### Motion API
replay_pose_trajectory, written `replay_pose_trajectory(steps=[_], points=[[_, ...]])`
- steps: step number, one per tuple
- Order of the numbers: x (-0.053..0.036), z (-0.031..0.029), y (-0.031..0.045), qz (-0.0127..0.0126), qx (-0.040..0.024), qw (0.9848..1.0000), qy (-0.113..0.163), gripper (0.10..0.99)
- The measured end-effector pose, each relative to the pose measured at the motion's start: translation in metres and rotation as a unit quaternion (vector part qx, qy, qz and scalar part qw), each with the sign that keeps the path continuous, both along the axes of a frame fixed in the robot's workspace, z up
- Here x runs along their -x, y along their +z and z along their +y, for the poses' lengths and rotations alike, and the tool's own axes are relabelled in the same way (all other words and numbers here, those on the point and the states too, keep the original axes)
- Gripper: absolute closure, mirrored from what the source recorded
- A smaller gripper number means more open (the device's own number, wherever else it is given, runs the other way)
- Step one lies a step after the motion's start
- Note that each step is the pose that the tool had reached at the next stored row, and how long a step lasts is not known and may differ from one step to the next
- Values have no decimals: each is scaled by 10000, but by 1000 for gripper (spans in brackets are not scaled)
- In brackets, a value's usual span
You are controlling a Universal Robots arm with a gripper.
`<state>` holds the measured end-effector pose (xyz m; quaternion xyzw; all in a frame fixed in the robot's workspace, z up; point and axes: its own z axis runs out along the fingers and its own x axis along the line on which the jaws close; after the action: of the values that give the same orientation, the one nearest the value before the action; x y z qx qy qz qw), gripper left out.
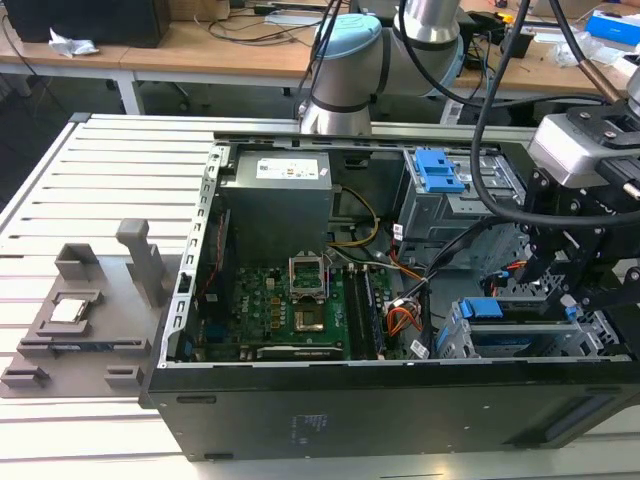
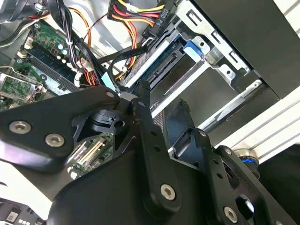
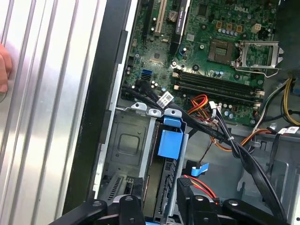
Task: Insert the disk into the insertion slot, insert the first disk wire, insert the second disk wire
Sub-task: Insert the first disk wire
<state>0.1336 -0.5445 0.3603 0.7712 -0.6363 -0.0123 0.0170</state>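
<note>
Disk (image 3: pixel 168 140), a flat silver hard drive in a bright blue plastic carrier, sits inside the insertion slot (image 3: pixel 125 145), a low grey perforated metal cage. The black gripper (image 2: pixel 164 98) hovers close over that cage, its fingers spread with nothing between them. The first step looks done. A black plug (image 2: pixel 154 29) on red, yellow and orange wires (image 2: pixel 129 9) lies near the drive's end. Whether it is seated cannot be told, so both wire steps seem left. The open black computer case (image 1: pixel 300 420) also holds a green motherboard (image 1: pixel 290 305).
</note>
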Motion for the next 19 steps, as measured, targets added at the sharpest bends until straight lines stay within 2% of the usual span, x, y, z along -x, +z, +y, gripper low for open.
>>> replay_pose_trajectory(steps=[2, 4, 6, 10, 14, 19], points=[[-4, 10, 0, 0, -1, 10000, 2, 667], [-23, 63, 0, 0, 0, 10000, 12, 667], [-49, 142, 0, 0, 0, 10000, 29, 667], [-80, 233, 0, 0, 0, 10000, 50, 667], [-100, 283, 0, 0, 0, 10000, 61, 667], [-119, 316, 0, 0, 0, 10000, 87, 667]])
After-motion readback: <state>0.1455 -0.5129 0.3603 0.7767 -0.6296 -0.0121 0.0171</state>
